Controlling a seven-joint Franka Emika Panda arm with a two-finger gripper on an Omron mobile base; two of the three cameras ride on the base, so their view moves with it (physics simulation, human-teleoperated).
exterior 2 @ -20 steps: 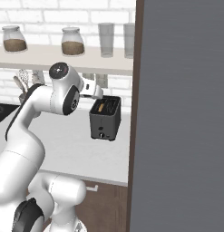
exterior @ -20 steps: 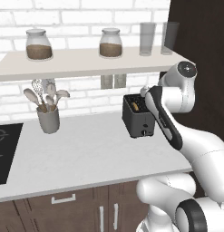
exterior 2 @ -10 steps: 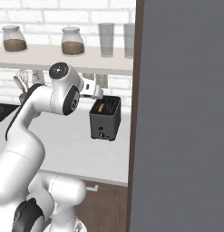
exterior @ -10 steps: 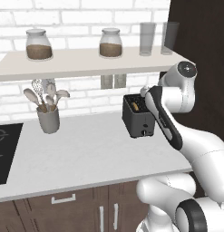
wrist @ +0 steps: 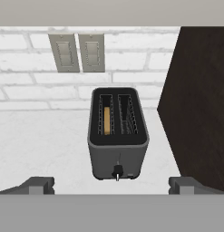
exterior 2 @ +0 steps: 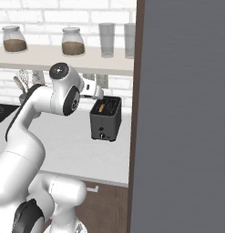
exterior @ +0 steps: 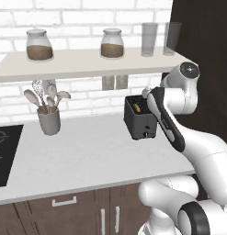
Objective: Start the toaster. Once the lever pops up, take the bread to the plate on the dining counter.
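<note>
The dark toaster [exterior: 140,120] [exterior 2: 105,119] [wrist: 118,131] stands on the pale worktop near the brick wall. A tan slice of bread [wrist: 106,120] [exterior: 139,108] [exterior 2: 102,108] sits upright in its left slot; the other slot is empty. A small dark lever [wrist: 117,171] sits low on the narrow face turned toward the hand. My gripper [wrist: 112,186] hovers above and in front of the toaster, open, its fingertips [wrist: 38,185] wide apart with nothing between them. In the right base view the hand [exterior 2: 93,88] hangs just left of the toaster's top. The plate and the dining counter are out of view.
A tall dark cabinet side [wrist: 199,99] [exterior 2: 186,113] stands close to the toaster's right. A shelf [exterior: 87,62] with jars and glasses runs overhead. A utensil pot [exterior: 49,120] and a black cooktop [exterior: 4,151] lie to the left. Two wall outlets [wrist: 77,52] are behind the toaster.
</note>
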